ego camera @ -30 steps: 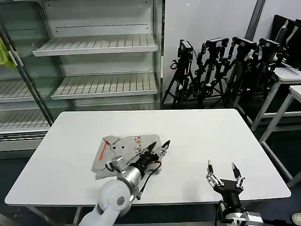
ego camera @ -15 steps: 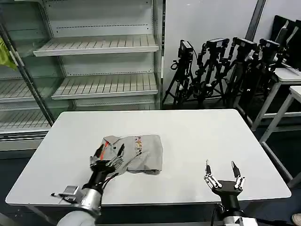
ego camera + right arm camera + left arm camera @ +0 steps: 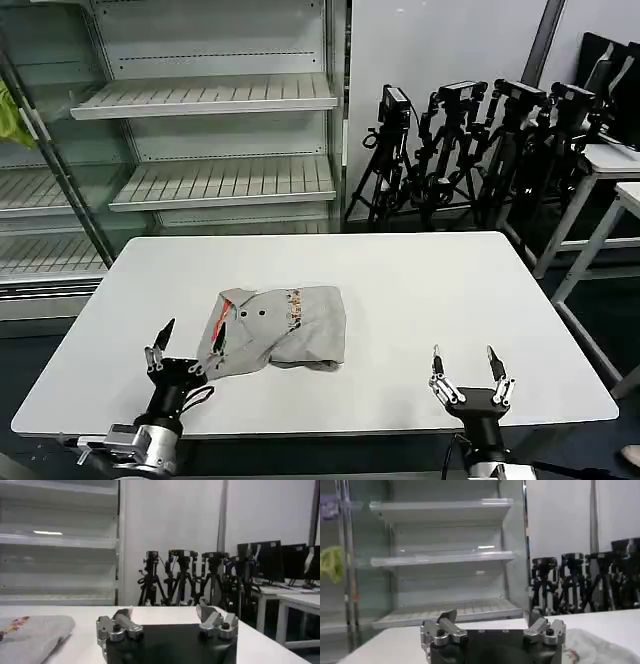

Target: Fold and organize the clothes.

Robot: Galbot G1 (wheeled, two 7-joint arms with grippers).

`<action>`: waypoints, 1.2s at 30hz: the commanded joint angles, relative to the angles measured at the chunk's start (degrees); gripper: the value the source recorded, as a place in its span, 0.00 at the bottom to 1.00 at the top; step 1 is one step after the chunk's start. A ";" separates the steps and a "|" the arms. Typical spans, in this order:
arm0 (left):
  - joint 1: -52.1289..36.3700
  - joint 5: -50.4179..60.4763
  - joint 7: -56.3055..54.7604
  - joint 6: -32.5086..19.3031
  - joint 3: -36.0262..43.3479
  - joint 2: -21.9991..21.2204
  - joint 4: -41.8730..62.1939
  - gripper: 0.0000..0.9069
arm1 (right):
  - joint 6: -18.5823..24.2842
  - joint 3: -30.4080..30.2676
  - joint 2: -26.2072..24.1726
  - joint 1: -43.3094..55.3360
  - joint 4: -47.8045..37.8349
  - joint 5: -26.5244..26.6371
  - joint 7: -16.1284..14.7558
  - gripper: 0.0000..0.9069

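White counter (image 3: 420, 290) carries the work. Left gripper (image 3: 187, 335) sits at the near left edge of the counter, fingers spread wide and holding nothing; one fingertip overlaps the near left edge of the shirt in the head view, but is well above it. Left wrist view shows the same gripper (image 3: 492, 625) with both fingers apart and a corner of pale fabric beside it. Light grey T-shirt (image 3: 277, 330) lies folded into a compact bundle left of the counter's centre, an orange-red mark on its left part and a small colourful print near its far edge. Right wrist view catches the shirt (image 3: 30, 635) off to one side. Right gripper (image 3: 467, 372) hovers at the near right edge, well apart from the shirt, fingers wide, empty.
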 commanded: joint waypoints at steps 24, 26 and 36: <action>2.99 -0.16 1.36 1.78 -1.43 0.37 -3.33 1.00 | -7.39 -5.16 0.18 6.15 -0.86 -2.92 -0.61 1.00; 3.01 -0.15 1.40 1.90 -1.27 0.35 -3.32 1.00 | -10.83 -6.30 0.24 8.52 -0.40 2.82 -0.43 1.00; 3.03 0.04 1.72 2.74 -0.22 -0.20 -2.45 1.00 | -29.24 -15.23 5.76 33.00 -16.52 30.04 2.77 1.00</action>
